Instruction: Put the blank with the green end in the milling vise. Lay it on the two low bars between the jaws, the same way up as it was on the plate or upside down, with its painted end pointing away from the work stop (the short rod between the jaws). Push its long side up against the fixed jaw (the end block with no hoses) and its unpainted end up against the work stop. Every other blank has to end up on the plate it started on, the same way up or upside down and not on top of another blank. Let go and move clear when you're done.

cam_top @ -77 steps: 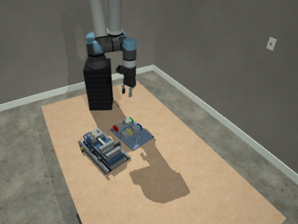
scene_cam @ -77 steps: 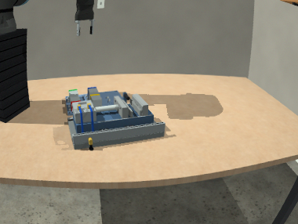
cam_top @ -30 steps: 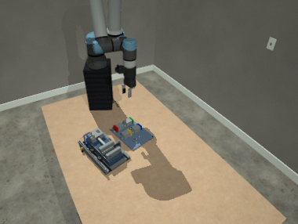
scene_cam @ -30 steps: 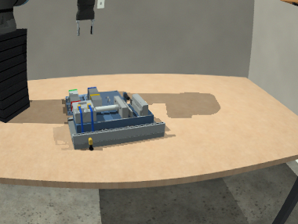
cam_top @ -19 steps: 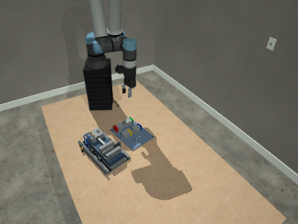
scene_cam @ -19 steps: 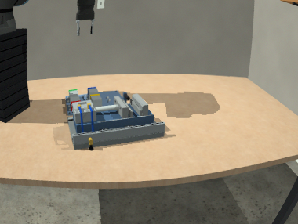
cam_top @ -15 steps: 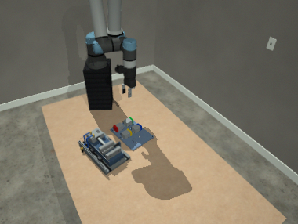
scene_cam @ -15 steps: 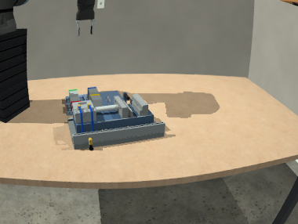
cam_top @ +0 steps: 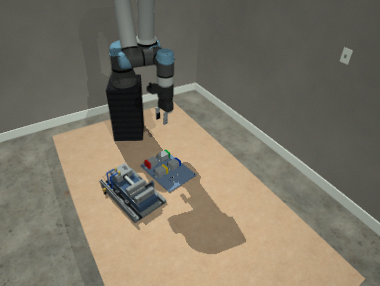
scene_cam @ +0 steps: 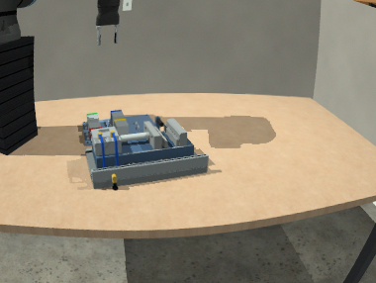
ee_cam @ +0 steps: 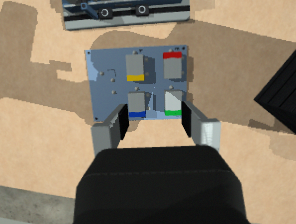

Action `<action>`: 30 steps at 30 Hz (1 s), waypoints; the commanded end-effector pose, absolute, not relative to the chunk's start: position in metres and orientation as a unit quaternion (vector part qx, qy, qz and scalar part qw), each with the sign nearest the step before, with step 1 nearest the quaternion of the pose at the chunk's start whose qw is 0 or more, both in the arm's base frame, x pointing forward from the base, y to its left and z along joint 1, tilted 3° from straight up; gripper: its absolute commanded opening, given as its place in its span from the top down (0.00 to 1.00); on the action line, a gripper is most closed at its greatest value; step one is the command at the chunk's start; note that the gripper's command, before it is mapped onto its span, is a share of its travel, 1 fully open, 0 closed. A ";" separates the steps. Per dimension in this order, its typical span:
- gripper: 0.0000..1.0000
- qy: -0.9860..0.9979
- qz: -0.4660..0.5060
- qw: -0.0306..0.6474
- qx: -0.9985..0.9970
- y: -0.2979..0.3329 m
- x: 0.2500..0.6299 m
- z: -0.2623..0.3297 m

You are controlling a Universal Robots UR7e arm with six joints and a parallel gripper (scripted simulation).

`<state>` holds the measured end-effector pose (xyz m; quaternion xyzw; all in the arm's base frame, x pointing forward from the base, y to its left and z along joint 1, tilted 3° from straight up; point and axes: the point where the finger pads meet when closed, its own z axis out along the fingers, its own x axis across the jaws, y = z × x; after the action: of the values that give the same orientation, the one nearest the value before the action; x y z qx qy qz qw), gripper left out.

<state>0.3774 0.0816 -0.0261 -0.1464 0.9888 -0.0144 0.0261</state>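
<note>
The blank with the green end [ee_cam: 173, 103] lies on the blue plate [ee_cam: 137, 82] with its green end away from the vise; it also shows in the top view [cam_top: 165, 153] and the exterior view [scene_cam: 92, 119]. On the same plate lie blanks with a blue end [ee_cam: 137, 105], a yellow end [ee_cam: 135, 68] and a red end [ee_cam: 172, 65]. My gripper [ee_cam: 154, 113] [cam_top: 162, 116] is open and empty, high above the plate, roughly over the blue and green blanks. The milling vise [cam_top: 132, 190] stands beside the plate, with nothing between its jaws.
A black block-shaped pedestal [cam_top: 125, 107] carrying the arm stands behind the plate and shows at the right edge of the wrist view [ee_cam: 280, 95]. A small yellow-topped knob [scene_cam: 114, 180] sticks out from the front of the vise base.
</note>
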 end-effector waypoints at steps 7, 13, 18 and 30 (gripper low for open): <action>0.00 0.989 -0.015 0.026 -0.142 0.088 0.366 -0.074; 0.00 0.989 -0.015 0.026 -0.142 0.088 0.366 -0.074; 0.00 0.989 -0.015 0.026 -0.143 0.091 0.361 -0.091; 0.00 0.989 -0.015 0.026 -0.142 0.095 0.354 -0.120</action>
<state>0.3534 0.0941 -0.1153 -0.1424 0.9894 -0.0141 0.0235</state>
